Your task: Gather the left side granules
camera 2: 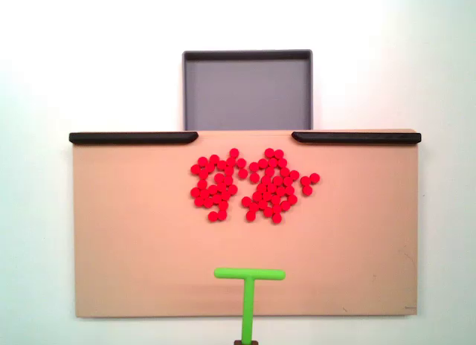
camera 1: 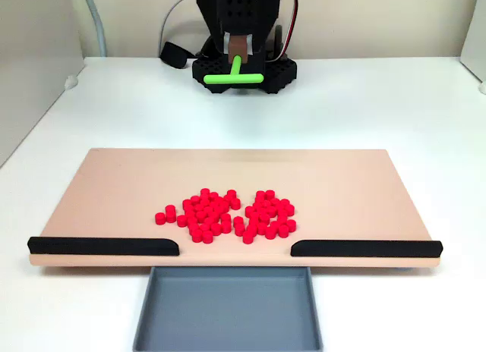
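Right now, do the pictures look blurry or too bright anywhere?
In a fixed view the white table is washed out to a near blank glow, while the red granules stay sharp. In the other fixed view the light is softer, the board is clear, and the arm at the top looks dark.

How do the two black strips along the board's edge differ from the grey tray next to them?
The black strips are long, narrow and dark, lying on the tan board; the grey tray is wide, roughly square and paler, resting on the white table beyond the board's edge. The strips are solid bars with a gap between them; the tray is a shallow dish with raised walls, lined up with that gap. Neither has any red granules on it.
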Controlling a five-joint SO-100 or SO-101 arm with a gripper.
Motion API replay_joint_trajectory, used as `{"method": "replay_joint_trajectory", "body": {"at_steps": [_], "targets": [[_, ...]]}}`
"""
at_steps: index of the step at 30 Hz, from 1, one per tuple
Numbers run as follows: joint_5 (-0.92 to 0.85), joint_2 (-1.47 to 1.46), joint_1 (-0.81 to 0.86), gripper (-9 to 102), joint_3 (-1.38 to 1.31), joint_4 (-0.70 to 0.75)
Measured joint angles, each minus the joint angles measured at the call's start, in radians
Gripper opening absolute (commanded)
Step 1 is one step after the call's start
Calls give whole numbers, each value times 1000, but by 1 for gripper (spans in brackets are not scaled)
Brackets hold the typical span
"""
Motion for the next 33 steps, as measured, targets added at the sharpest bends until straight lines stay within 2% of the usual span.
{"method": "replay_joint_trajectory", "body": {"at_steps": [33], "targets": [[-12, 0, -12, 0, 0, 0]]}}
